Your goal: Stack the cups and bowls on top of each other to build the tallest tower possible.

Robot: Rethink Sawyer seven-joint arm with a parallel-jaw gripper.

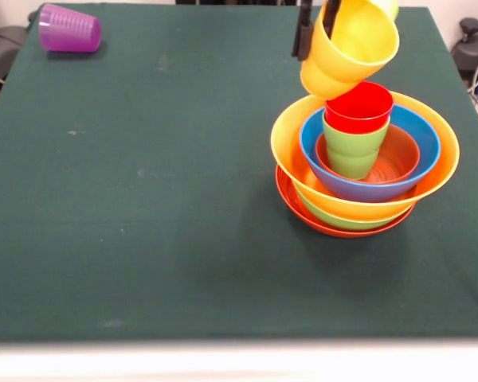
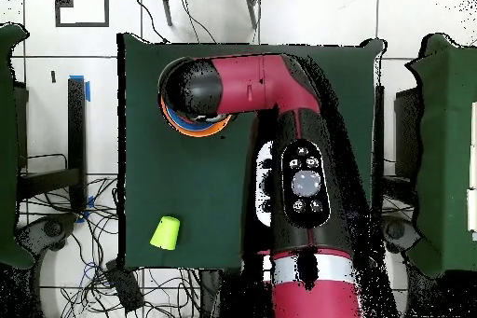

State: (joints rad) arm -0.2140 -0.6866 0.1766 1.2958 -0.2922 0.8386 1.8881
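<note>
I'm holding the yellow cup (image 1: 352, 49), gripper (image 1: 317, 32) pinching its rim, tilted just above the red cup (image 1: 359, 107); next: straighten, nest it.

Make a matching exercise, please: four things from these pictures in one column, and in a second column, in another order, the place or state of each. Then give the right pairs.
Things:
1. yellow cup
2. purple cup
3. red cup
4. blue bowl

Places or states:
A. lies on its side near a table corner, far from the pile
B. sits nested in a green cup
C. is tilted in the gripper, above the pile
D. rests inside the large orange-yellow bowl

Pairs: 1-C, 2-A, 3-B, 4-D
</note>
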